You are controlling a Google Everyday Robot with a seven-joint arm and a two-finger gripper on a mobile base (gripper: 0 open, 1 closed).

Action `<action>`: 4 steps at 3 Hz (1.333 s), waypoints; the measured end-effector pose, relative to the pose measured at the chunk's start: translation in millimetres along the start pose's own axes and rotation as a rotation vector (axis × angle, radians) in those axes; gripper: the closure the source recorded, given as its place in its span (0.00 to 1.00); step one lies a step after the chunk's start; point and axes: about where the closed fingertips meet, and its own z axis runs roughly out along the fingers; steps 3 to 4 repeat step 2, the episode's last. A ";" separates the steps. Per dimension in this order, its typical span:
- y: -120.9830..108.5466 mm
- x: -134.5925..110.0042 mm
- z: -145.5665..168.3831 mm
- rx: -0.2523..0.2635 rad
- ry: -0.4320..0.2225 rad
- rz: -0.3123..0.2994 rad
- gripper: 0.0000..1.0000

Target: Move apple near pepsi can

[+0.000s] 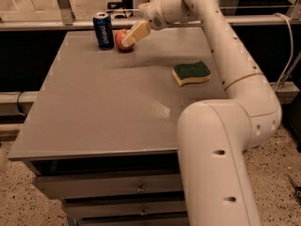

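Apple (118, 37) on table (103, 107) just beside pepsi can (103, 30), end effector (129, 40) above apple, grip open

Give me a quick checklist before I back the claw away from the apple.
1. Apple next to pepsi can: ok, just right of it.
2. Pepsi can upright: ok.
3. Apple down on the table: ok, it appears to rest there.
4. Claw free of the apple: ok, it is open and above the apple.
5. Sponge out of the way: ok, it lies well apart, toward the table's right edge.
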 end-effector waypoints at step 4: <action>39.2 -60.7 -105.0 0.045 -0.122 -0.060 0.00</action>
